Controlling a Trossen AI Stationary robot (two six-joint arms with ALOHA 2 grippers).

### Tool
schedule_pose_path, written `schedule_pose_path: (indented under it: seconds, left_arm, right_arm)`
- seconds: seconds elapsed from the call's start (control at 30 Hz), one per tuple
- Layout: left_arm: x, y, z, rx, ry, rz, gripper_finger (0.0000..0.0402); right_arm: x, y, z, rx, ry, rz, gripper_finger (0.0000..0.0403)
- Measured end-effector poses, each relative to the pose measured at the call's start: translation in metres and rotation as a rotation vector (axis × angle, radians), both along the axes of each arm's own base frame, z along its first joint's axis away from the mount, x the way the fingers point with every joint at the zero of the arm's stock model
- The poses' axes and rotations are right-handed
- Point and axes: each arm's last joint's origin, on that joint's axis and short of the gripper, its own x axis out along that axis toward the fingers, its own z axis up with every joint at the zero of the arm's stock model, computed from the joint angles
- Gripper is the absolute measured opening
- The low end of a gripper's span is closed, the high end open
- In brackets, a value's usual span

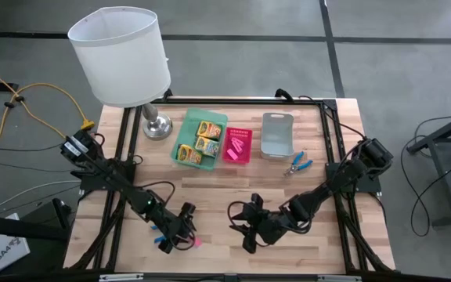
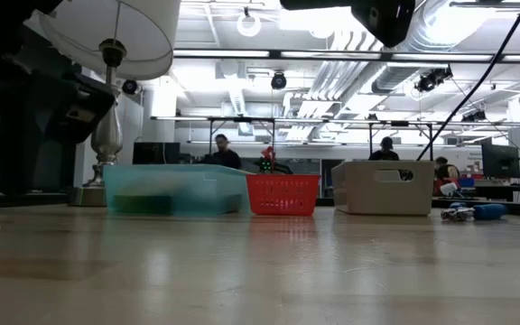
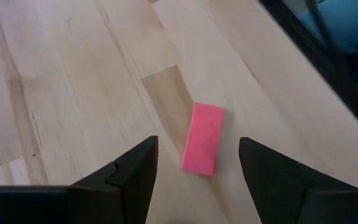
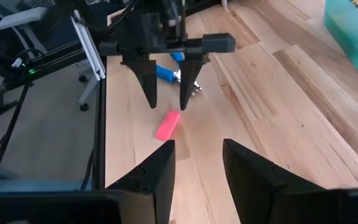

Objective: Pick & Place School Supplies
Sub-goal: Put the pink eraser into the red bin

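A pink eraser block [image 3: 202,138] lies flat on the wooden table near its front edge. My left gripper [image 1: 186,235] hovers open just above it; in the left wrist view one finger stands on either side of the block without touching it. A blue-handled scissor-like tool [image 4: 166,71] lies just to the left of that gripper. My right gripper [image 4: 197,152] is open with nothing between its fingers, a little to the right and facing the left gripper [image 4: 166,93]. At the back, crayon boxes [image 1: 200,141] sit in the green tray [image 1: 180,135]. A second blue-handled tool [image 1: 297,164] lies near the grey tray [image 1: 277,135].
A pink basket [image 1: 238,146] stands between the green and grey trays. A white-shaded lamp [image 1: 124,55] stands at the table's far left corner. Black frame rails [image 1: 337,157] run along the table's sides. Bare wood lies between the trays and the two grippers.
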Motion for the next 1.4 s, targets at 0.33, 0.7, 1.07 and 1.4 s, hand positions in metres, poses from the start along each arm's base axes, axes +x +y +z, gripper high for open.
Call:
schedule_pose_path:
  seconds: [0.33, 0.7, 1.07, 1.4]
  left_arm:
    - [0.01, -0.013, -0.011, 0.062, 0.019, -0.02, 0.0218]
    - [0.011, -0.012, -0.02, 0.111, 0.045, 0.015, 0.0218]
    - [0.006, -0.016, -0.021, 0.076, 0.082, 0.028, 0.0218]
    - [0.003, -0.018, -0.022, 0.059, 0.103, 0.023, 0.0213]
  right_arm:
    - [0.0, 0.0, 0.0, -0.001, 0.001, 0.0, 0.0126]
    - [0.0, 0.0, 0.0, -0.004, 0.007, 0.005, 0.0126]
    - [-0.001, 0.001, 0.0, -0.006, 0.007, 0.008, 0.0126]
    - [-0.002, 0.002, 0.0, -0.006, 0.007, 0.012, 0.0126]
